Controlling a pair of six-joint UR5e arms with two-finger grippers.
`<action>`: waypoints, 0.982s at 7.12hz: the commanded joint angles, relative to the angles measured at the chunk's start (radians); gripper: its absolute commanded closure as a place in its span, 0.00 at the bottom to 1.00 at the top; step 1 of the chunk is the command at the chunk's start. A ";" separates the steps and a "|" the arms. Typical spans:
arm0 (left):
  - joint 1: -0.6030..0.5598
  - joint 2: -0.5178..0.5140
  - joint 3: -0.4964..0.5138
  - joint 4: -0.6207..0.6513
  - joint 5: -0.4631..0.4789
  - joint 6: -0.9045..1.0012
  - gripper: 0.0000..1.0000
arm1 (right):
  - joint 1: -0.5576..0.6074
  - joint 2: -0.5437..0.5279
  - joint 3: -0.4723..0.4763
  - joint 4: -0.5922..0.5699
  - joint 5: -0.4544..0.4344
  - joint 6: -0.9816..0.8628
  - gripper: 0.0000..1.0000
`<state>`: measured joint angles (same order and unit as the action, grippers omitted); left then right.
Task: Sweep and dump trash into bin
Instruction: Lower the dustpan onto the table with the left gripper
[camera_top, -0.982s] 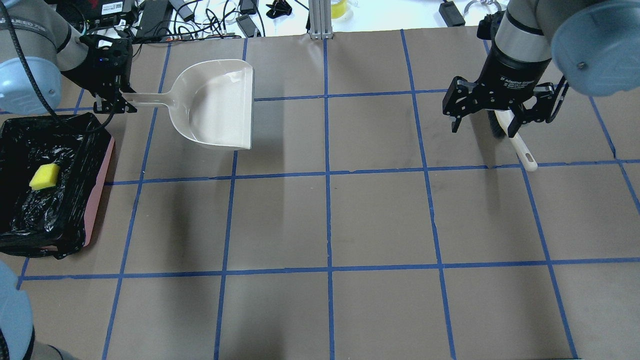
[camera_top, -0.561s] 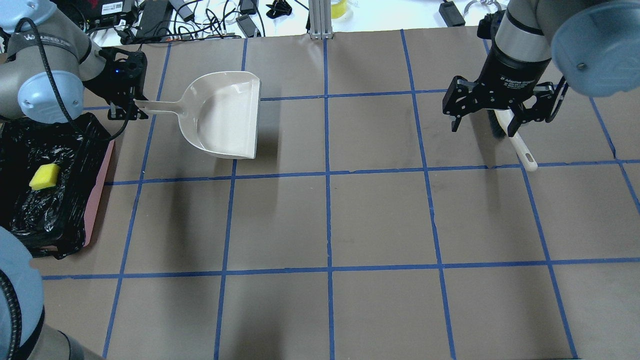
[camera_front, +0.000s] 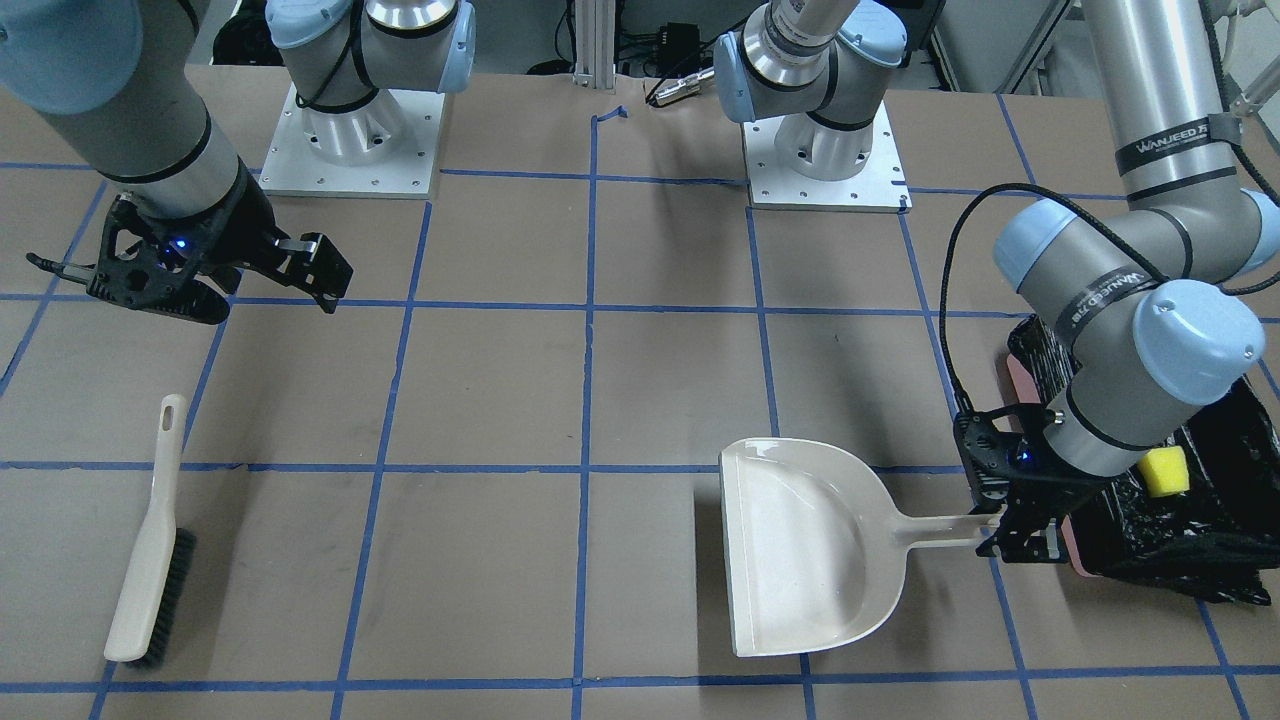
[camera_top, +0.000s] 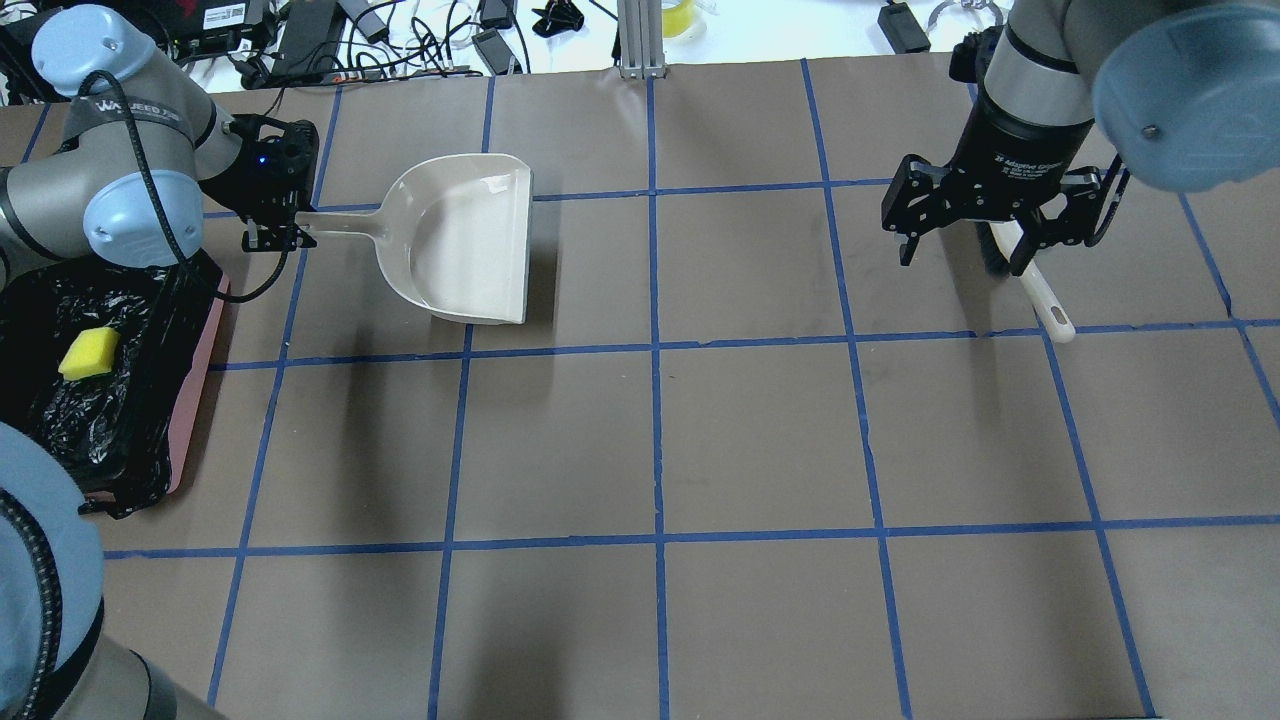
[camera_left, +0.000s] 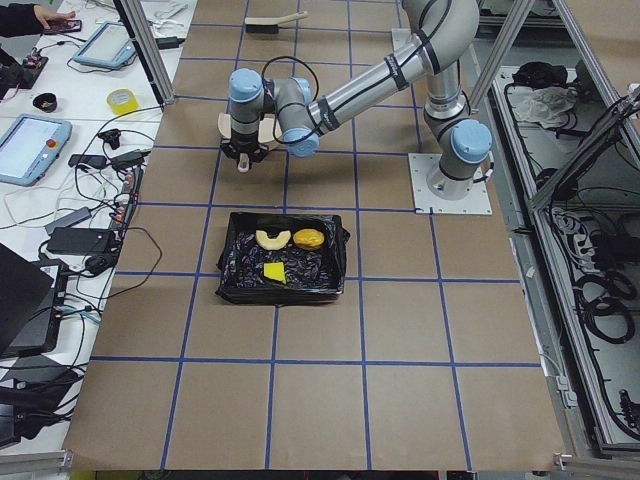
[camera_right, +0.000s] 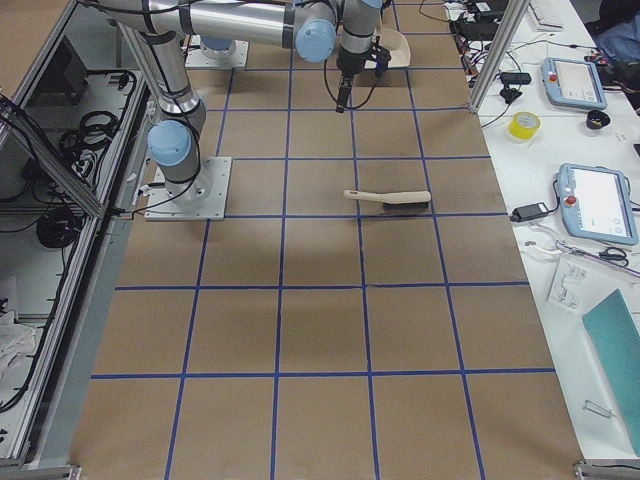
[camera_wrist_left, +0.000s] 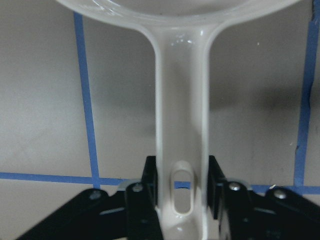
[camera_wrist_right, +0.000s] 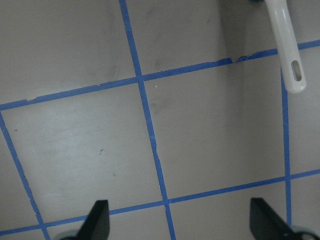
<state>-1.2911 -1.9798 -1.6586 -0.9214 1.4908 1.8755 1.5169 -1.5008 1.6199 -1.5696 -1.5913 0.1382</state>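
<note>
The left gripper (camera_top: 277, 234) is clamping the slim handle of the glossy beige dustpan (camera_top: 470, 240). The right gripper (camera_top: 962, 258) is hanging spread open (empty), the bristled brush (camera_top: 1045, 300) lying at its 4 o'clock.

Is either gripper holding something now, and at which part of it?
The left gripper holds the dustpan by the end of its handle. The right gripper is open and empty.

light: bright, even | shadows: soft | wrist views: slightly blurred
</note>
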 joint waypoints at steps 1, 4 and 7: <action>-0.001 -0.020 0.006 0.006 0.020 -0.024 1.00 | 0.000 0.002 0.000 -0.001 0.001 0.003 0.00; -0.002 -0.043 0.007 0.047 0.026 -0.024 1.00 | 0.000 0.002 0.000 -0.003 0.002 -0.002 0.00; -0.005 -0.066 0.004 0.071 0.028 -0.024 1.00 | 0.000 0.010 0.000 -0.010 0.004 0.007 0.00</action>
<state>-1.2942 -2.0347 -1.6523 -0.8628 1.5177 1.8541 1.5171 -1.4960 1.6199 -1.5752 -1.5873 0.1402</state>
